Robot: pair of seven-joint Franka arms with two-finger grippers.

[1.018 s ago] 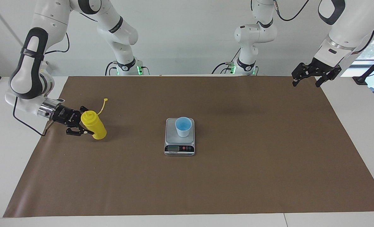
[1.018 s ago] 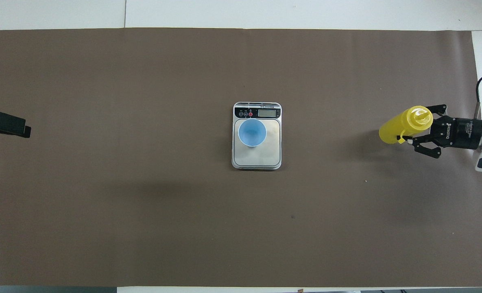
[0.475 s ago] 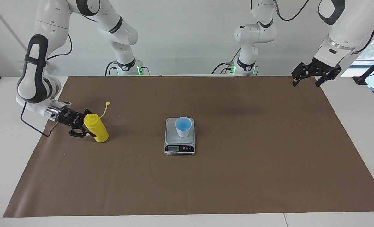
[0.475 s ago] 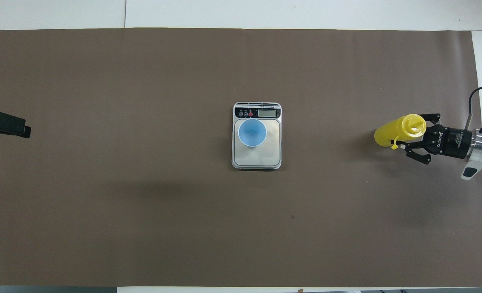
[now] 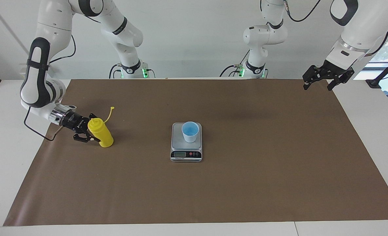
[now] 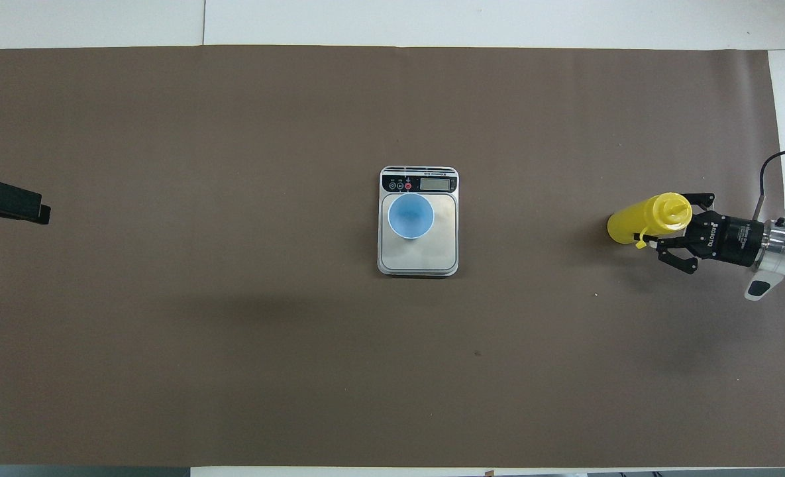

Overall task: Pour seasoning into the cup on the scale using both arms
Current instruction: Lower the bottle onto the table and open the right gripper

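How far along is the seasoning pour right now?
Done: the small light blue cup sits on the silver-grey digital scale, cap strap already off the nozzle. In hand: the right pincer is shut on the bright yellow squeeze bottle, standing on the brown mat toward the right arm's end. The left pincer waits open over the mat's short edge. Left: carrying, tipping, pouring.
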